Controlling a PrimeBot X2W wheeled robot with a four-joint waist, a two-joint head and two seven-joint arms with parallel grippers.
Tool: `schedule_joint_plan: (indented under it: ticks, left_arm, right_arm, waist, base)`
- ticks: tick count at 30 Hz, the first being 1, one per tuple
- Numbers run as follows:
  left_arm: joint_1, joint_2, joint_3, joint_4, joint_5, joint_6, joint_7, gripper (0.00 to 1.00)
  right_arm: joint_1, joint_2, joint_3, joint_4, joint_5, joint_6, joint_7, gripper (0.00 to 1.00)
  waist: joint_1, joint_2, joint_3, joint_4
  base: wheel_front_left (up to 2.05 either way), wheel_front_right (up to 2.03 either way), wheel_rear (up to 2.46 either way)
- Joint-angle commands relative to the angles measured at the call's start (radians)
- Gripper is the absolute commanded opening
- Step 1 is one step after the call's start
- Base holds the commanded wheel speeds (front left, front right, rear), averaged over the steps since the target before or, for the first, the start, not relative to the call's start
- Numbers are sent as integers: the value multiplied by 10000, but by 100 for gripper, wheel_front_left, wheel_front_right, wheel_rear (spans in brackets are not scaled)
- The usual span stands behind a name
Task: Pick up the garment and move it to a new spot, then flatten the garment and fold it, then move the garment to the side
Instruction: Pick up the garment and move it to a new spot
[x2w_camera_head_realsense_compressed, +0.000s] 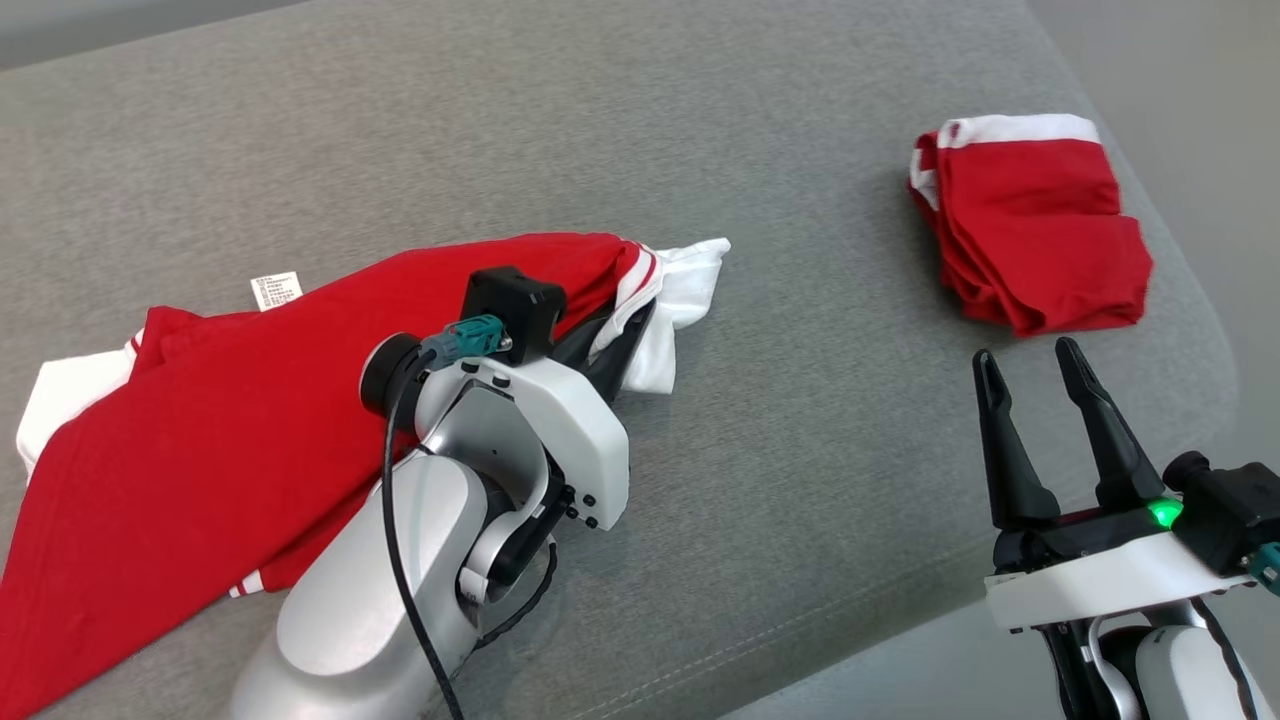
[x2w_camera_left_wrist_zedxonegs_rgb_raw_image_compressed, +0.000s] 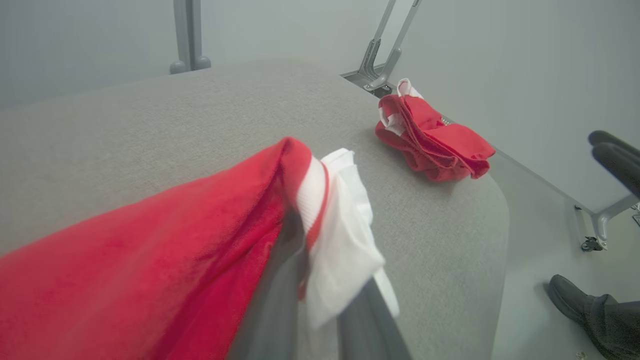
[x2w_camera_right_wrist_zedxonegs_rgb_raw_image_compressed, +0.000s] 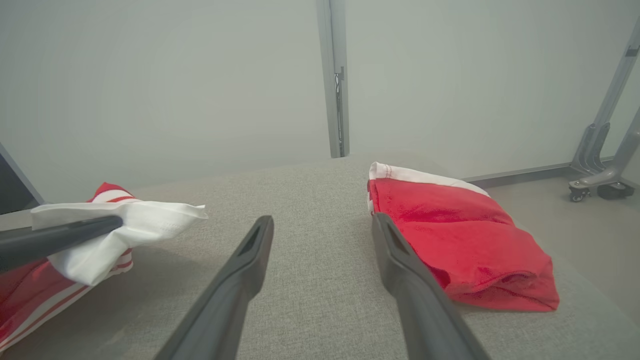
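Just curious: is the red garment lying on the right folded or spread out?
Folded, roughly: the right garment sits as a compact bundle with stacked layers showing at its edge.

left claw (x2w_camera_head_realsense_compressed: 618, 338) pinched closed, right claw (x2w_camera_head_realsense_compressed: 1025, 358) spread wide.

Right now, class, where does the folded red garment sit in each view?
Head view: folded red garment upper right, on the grey cushion.
Left wrist view: upper right of centre, by the cushion's edge.
Right wrist view: right of centre.
Shared landmark: the held garment's white end, to its left throughout.
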Motion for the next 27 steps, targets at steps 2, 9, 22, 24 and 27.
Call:
schedule_joint_plan:
  ticks: [2, 9, 22, 24, 27]
  left_arm:
    - [-458, -13, 328, -124, 50, -58, -79, 0]
    - [-750, -60, 378, 953, -90, -105, -27, 0]
    - [-765, 343, 299, -586, 210, -87, -443, 100]
    - [-623, 711, 555, -1296, 435, 228, -600, 100]
    - [-259, 1335, 1155, -2342, 716, 807, -869, 100]
  right_arm:
    - [-69, -40, 224, -149, 65, 33, -155, 100]
    - [-163, 58, 364, 188, 225, 33, -384, 100]
    - [-491, -135, 175, 253, 165, 33, -485, 100]
    - [-479, -168, 64, 205, 104, 33, -449, 100]
    - [-457, -233, -70, 100, 19, 33, -397, 100]
  waist:
    - [0, -1, 94, -771]
    - [0, -1, 298, -1174]
    - [0, -1, 228, 326]
    - [0, -1, 165, 671]
    - [0, -1, 60, 1219]
  base:
    - [0, 0, 0]
    - [0, 0, 0]
    - [0, 0, 0]
    - [0, 0, 0]
    - [0, 0, 0]
